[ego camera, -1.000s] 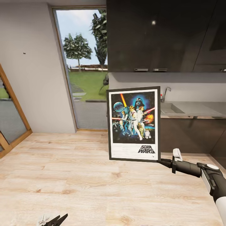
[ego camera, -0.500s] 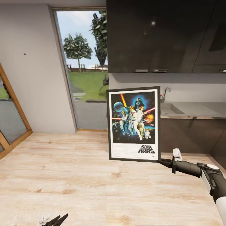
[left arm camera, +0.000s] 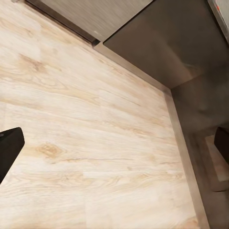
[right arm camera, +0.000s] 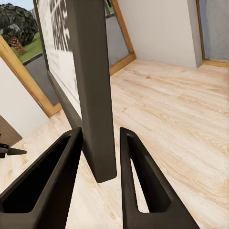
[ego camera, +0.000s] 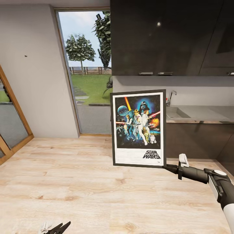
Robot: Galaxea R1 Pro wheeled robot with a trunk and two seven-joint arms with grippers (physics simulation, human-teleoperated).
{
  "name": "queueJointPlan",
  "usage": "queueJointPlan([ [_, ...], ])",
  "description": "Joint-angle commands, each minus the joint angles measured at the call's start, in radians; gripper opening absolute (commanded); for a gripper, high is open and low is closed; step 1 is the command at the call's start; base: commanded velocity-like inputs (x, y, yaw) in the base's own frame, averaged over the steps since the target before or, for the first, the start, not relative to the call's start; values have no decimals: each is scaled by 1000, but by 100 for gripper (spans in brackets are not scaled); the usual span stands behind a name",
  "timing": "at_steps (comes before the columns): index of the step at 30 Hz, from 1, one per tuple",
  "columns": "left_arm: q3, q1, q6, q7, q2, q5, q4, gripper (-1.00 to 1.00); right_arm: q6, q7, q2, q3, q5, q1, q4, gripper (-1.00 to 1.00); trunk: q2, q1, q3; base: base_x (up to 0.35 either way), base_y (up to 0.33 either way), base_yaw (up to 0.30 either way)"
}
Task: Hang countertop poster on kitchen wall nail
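Note:
The poster (ego camera: 138,128) is upright in mid-air in the head view. It has a black frame, a white border and the STAR WARS logo at the bottom. My right gripper (ego camera: 169,168) is shut on its lower right corner. In the right wrist view the dark frame edge (right arm camera: 93,95) sits clamped between the two fingers of the right gripper (right arm camera: 101,136). My left gripper (ego camera: 58,227) hangs low over the floor, and its fingers (left arm camera: 7,148) stand wide apart, open and empty. A small dark nail (ego camera: 25,56) sticks out of the grey wall at the left. The kitchen countertop (ego camera: 208,113) runs behind the poster at the right.
A sink (ego camera: 177,112) with a faucet (ego camera: 171,95) is set into the countertop, under dark upper cabinets (ego camera: 169,35). A tall window (ego camera: 87,71) is straight ahead, and a wood-framed glass door (ego camera: 9,120) stands at the left. Pale wood floor (ego camera: 81,175) stretches between me and the wall.
The poster and both arms hold their places. Only the scenery outside the window has shifted slightly.

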Motion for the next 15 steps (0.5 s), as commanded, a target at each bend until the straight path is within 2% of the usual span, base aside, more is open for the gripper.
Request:
queueJointPlan([
  [1,-8,-1,-5,-2,0,10,1,100,11,4,0,-1,-1,-1,0,-100,-2,1,-2,0,0,0],
  [15,-9,-1,-5,-2,0,10,1,100,11,5,0,-1,-1,-1,0,-100,-2,1,-2,0,0,0],
])
